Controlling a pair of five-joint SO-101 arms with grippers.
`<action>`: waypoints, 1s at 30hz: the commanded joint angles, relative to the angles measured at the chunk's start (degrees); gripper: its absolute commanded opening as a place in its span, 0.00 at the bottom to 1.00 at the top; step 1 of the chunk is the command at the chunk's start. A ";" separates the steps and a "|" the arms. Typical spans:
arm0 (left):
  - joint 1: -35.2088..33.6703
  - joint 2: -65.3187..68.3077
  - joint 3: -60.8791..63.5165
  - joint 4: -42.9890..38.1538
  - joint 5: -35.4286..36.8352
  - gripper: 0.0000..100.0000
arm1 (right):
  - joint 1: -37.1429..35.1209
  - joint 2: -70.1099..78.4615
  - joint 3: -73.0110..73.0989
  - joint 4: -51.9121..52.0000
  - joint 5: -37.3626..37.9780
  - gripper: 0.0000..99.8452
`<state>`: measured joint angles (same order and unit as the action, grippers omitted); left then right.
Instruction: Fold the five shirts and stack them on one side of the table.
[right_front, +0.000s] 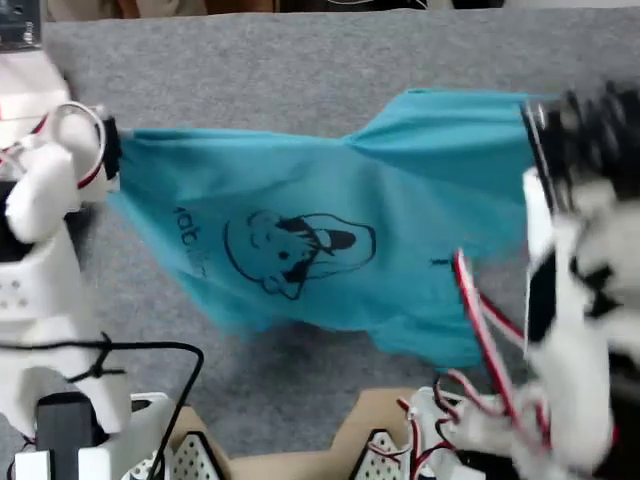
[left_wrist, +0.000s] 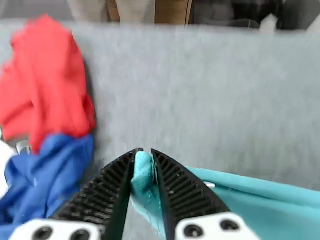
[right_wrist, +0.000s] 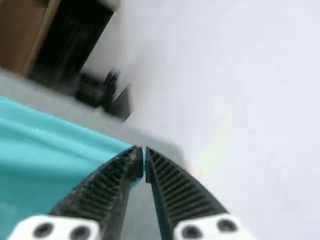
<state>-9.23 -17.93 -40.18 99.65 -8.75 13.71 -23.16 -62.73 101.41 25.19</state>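
A teal shirt (right_front: 300, 250) stretches over the tabletop (right_front: 300, 60), clamped at opposite ends by left end effector (left_wrist: 144, 152) and right end effector (right_wrist: 144, 150).

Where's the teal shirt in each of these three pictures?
High view: shirt stretched across the middle.
Left wrist view: shirt corner pinched in the left end effector.
Right wrist view: shirt edge held at the right end effector.
Shared landmark: the grey table.
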 joint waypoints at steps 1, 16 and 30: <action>-0.79 -1.54 -11.96 0.18 -0.09 0.02 | 2.95 -0.92 -6.46 -1.85 -2.90 0.01; -1.14 -1.54 -28.22 0.44 -0.09 0.02 | 10.95 -1.01 -10.86 -21.89 -6.95 0.01; -1.05 -1.45 -23.38 1.05 -0.44 0.02 | 10.59 -0.75 -0.04 -39.56 -6.77 0.01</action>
<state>-9.41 -19.34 -65.85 100.09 -8.66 23.47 -24.40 -67.38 65.36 18.51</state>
